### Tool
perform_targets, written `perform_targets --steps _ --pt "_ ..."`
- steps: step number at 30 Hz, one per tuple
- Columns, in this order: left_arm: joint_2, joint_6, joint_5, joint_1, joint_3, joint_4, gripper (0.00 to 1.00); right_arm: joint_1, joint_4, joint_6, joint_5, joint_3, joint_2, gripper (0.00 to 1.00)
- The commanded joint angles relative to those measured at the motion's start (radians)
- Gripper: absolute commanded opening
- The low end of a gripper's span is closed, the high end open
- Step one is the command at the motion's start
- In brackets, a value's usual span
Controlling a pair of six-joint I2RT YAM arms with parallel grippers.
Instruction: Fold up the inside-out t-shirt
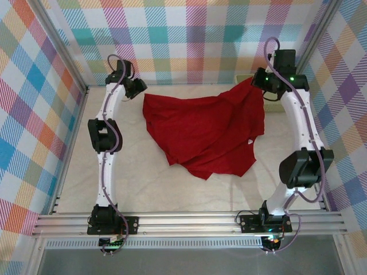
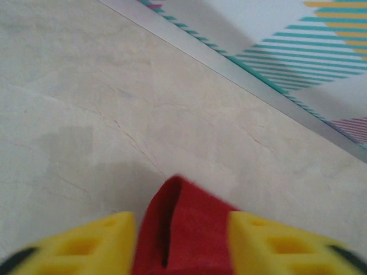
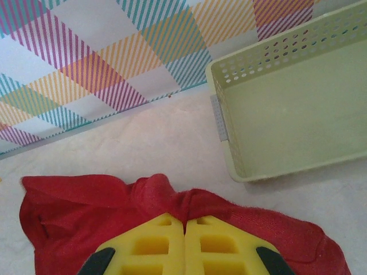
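The deep-red t-shirt (image 1: 203, 129) is stretched across the back half of the table, its lower part lying crumpled on the surface. My left gripper (image 1: 139, 90) is open just above its left upper corner. In the left wrist view a thick fold of the t-shirt (image 2: 189, 229) fills the gap between the yellow fingers (image 2: 103, 243). My right gripper (image 1: 258, 80) holds the right upper corner, raised higher. In the right wrist view its fingers (image 3: 155, 246) are pressed together on a pinched edge of the t-shirt (image 3: 74, 212). A small white tag (image 1: 250, 140) shows near the shirt's right edge.
A pale green plastic basket (image 3: 287, 103) stands at the back right, close beside the right gripper and against the plaid back wall (image 1: 189, 40). Plaid walls close in both sides. Bare table (image 1: 155, 189) lies between the shirt and the arm bases.
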Motion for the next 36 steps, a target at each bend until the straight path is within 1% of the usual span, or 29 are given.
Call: perform_targets --steps 1,2,4,8,9,11,13,17,20,24,26,30,36 --pt "0.014 0.005 0.02 0.009 0.048 -0.071 0.66 0.016 0.033 -0.026 0.018 0.061 0.028 0.0" --pt "-0.002 0.023 0.015 0.007 0.033 -0.098 0.68 0.019 0.032 -0.029 0.02 0.071 0.038 0.0" --pt "-0.056 0.05 0.004 -0.004 -0.045 -0.119 0.69 0.021 0.027 -0.036 0.02 0.09 0.054 0.0" --pt "-0.218 0.089 0.025 -0.059 -0.329 -0.002 0.59 0.029 0.022 -0.042 0.023 0.108 0.077 0.0" --pt "-0.244 0.093 0.025 -0.077 -0.377 0.023 0.56 0.032 0.022 -0.042 0.023 0.11 0.08 0.0" --pt "-0.259 0.091 0.03 -0.101 -0.416 0.044 0.51 0.036 0.022 -0.042 0.022 0.11 0.085 0.0" --pt "-0.236 0.078 0.03 -0.117 -0.409 0.036 0.48 0.041 0.023 -0.044 0.022 0.108 0.088 0.0" --pt "-0.178 0.055 0.045 -0.139 -0.379 0.044 0.46 0.046 0.023 -0.049 0.024 0.095 0.081 0.0" --pt "-0.136 0.049 0.031 -0.155 -0.34 0.028 0.45 0.047 0.029 -0.055 0.032 0.075 0.071 0.0" --pt "-0.115 0.025 0.006 -0.157 -0.336 0.03 0.47 0.046 0.033 -0.063 0.038 0.058 0.065 0.0" --pt "-0.115 0.018 -0.016 -0.156 -0.341 0.03 0.5 0.047 0.033 -0.066 0.043 0.052 0.064 0.0" --pt "-0.116 -0.005 -0.02 -0.154 -0.353 0.04 0.57 0.047 0.032 -0.069 0.046 0.049 0.065 0.0" --pt "-0.11 -0.037 -0.054 -0.149 -0.361 0.035 0.62 0.047 0.034 -0.069 0.046 0.042 0.066 0.0"
